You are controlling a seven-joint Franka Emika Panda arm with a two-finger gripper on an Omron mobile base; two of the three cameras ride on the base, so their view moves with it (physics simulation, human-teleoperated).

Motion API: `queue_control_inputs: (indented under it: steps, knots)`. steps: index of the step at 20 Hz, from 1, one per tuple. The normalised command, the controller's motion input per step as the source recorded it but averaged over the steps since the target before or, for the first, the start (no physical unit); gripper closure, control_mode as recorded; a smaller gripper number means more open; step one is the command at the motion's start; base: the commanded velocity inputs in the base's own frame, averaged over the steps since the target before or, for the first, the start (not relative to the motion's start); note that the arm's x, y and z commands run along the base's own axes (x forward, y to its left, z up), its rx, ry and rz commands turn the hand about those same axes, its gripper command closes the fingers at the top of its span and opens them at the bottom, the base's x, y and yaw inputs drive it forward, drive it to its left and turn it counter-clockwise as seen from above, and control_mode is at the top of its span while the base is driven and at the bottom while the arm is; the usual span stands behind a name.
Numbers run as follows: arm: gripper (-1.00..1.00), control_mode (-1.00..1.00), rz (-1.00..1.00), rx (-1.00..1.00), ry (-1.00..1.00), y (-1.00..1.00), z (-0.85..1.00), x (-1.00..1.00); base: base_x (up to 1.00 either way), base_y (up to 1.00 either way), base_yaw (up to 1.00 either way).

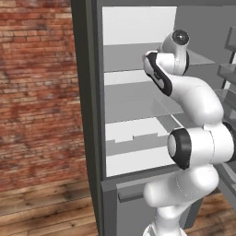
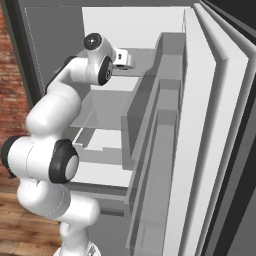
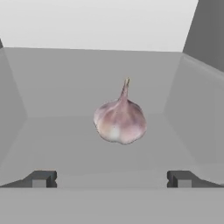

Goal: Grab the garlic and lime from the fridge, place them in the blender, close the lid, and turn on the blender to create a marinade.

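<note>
Open fridge (image 1: 94,138), pale shelves (image 1: 138,87), white arm reaching inside

A rendered home kitchen; the open fridge (image 1: 94,138), tall and dark grey, shows a pale interior with flat shelves (image 1: 133,133) and door racks (image 2: 165,125); a red brick wall (image 1: 37,92) and wooden plank floor (image 1: 46,207) adjoin it; garlic (image 3: 120,120) lies inside the fridge.

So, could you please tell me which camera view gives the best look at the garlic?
The hand view: the garlic sits centred on a fridge shelf, ahead of the open gripper. In both base views the arm reaches into the fridge and I cannot make the garlic out.
</note>
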Motion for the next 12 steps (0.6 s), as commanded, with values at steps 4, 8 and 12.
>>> queue_control_inputs:
  steps: [4, 8, 12]
  knots:
    - [-1.00, -1.00, 0.00, 0.00, 0.00, -0.14, -0.14, 0.09, 0.00, 0.00, 0.00]
    - [-1.00, -1.00, 0.00, 0.00, 0.00, -0.04, -0.14, 0.18, 0.00, 0.00, 0.00]
    - [-1.00, -1.00, 0.00, 0.00, 0.00, 0.00, -0.07, 0.31, 0.00, 0.00, 0.00]
